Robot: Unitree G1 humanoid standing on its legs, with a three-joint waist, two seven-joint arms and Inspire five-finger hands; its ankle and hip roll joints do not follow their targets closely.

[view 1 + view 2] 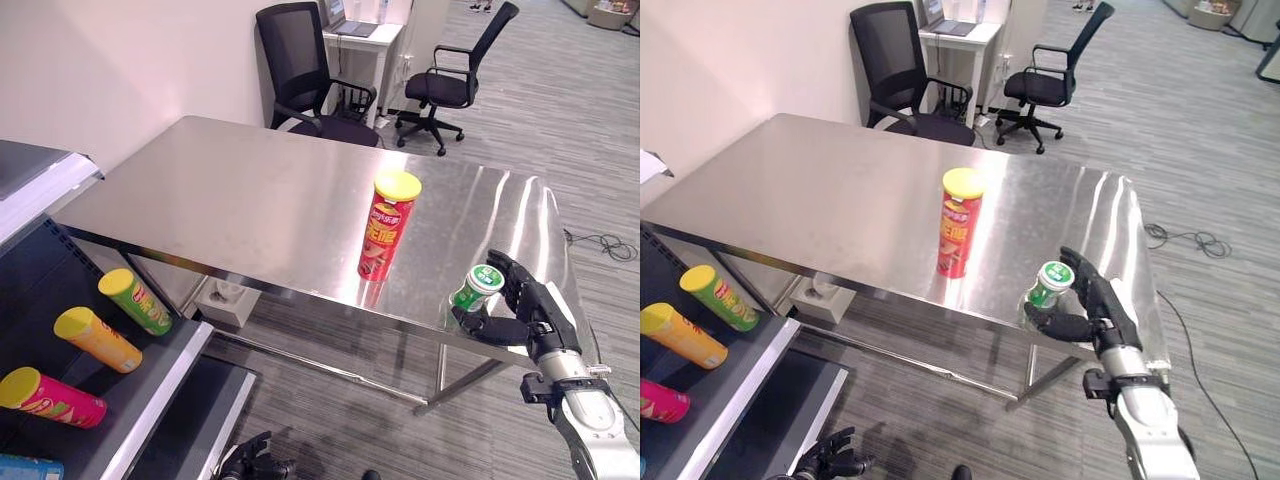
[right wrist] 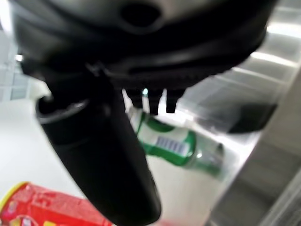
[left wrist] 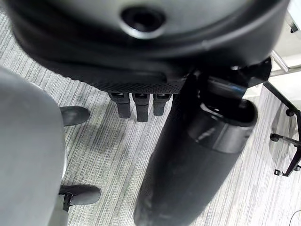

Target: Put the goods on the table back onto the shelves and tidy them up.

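A tall red chip can (image 1: 385,228) with a yellow lid stands upright on the steel table (image 1: 250,200), right of its middle. A small green can (image 1: 477,288) stands near the table's front right edge. My right hand (image 1: 530,310) is open at that can, with its thumb on the near side and its straight fingers on the right and far side. The right wrist view shows the green can (image 2: 174,146) past the thumb (image 2: 108,160), and the red can (image 2: 42,207) beyond. My left hand (image 1: 255,462) hangs low over the floor, relaxed and empty.
A dark shelf (image 1: 150,400) at the lower left holds standing chip cans: green (image 1: 135,300), orange (image 1: 97,339) and pink (image 1: 52,397). Two black office chairs (image 1: 305,70) (image 1: 450,80) and a small white desk (image 1: 360,40) stand behind the table.
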